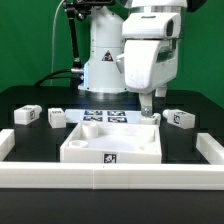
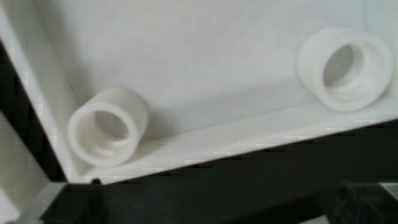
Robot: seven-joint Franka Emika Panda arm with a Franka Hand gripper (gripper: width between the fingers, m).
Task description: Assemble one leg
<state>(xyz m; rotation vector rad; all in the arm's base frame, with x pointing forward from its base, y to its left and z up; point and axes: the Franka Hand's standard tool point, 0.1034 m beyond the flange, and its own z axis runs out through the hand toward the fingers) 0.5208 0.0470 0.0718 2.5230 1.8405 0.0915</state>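
Observation:
Three legs, small white tagged blocks, lie on the black table in the exterior view: two at the left (image 1: 27, 116) (image 1: 57, 118) and one at the right (image 1: 178, 118). The large white square piece (image 1: 85, 148) lies in the middle. My gripper (image 1: 147, 110) hangs low over its far right corner. The wrist view shows that piece's inside (image 2: 222, 70) with two round sockets (image 2: 107, 125) (image 2: 347, 65). My gripper (image 2: 226, 200) shows only as dark fingertips (image 2: 370, 203) at the picture's edge. They stand wide apart with nothing between them. No leg shows in the wrist view.
The marker board (image 1: 105, 117) lies behind the square piece, in front of the robot base (image 1: 105, 60). A low white wall runs along the front (image 1: 110, 180), left (image 1: 8, 145) and right (image 1: 212, 150) of the table.

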